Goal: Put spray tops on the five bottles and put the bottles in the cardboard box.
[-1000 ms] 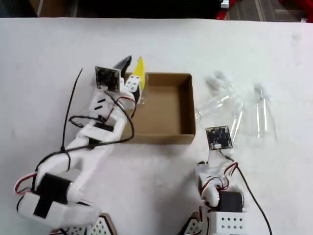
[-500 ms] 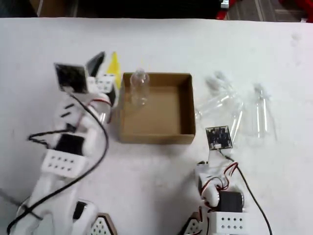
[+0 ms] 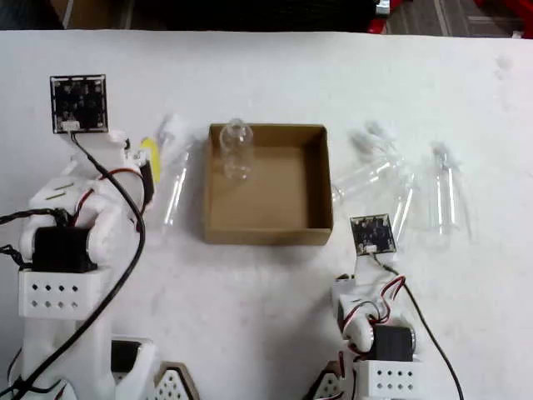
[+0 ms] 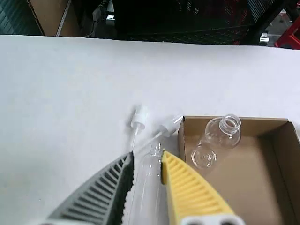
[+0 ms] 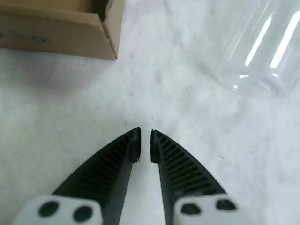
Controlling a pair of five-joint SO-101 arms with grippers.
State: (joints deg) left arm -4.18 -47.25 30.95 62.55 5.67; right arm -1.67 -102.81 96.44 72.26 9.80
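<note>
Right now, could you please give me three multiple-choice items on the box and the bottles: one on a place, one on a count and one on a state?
1. Where in the cardboard box is the bottle, going by the high view?
A) the far left corner
B) the middle
C) the near right corner

2. How many bottles are in the box?
A) none
B) one
C) three

3. That bottle's neck is:
A) fitted with a spray top
B) open, with no top
C) held by a gripper

Answers:
1 A: the high view shows it against the far wall at the box's left end.
2 B: a single bottle is inside.
3 B: the left wrist view shows a bare round mouth.
</note>
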